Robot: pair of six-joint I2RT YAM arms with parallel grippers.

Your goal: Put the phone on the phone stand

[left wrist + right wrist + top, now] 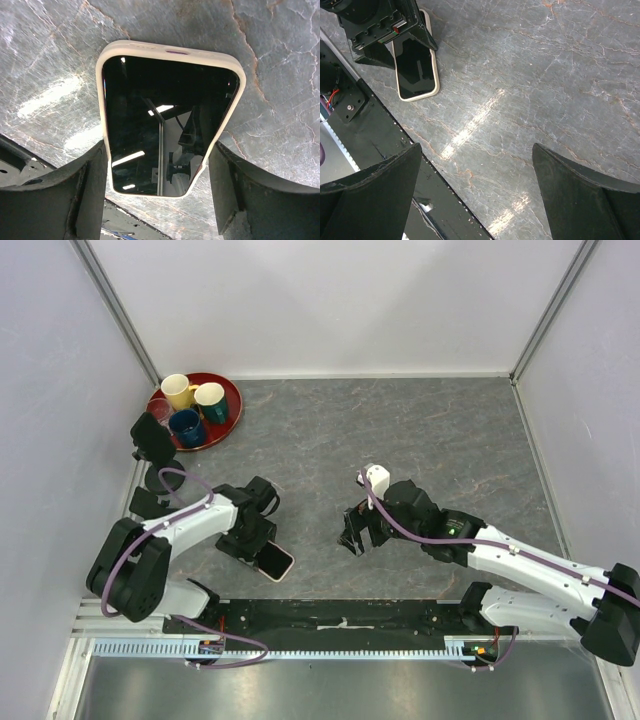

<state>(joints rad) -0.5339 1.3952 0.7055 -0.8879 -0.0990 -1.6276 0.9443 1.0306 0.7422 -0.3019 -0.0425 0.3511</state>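
Left gripper (160, 167) straddles the phone (167, 115), grip unclear, right gripper (476, 155) gapes empty; pinched only by its edges, the phone could slip.

Light was bright and even from overhead; glare streaked the table (560, 100), the phone (150, 110) screen mirrored lamps, shadows were soft.

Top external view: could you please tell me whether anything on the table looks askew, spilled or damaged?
Nothing looks spilled or damaged. The phone lies flat, screen up, at a slant to the near edge of the table, flanked by the left gripper. The cups on the red tray stand upright.
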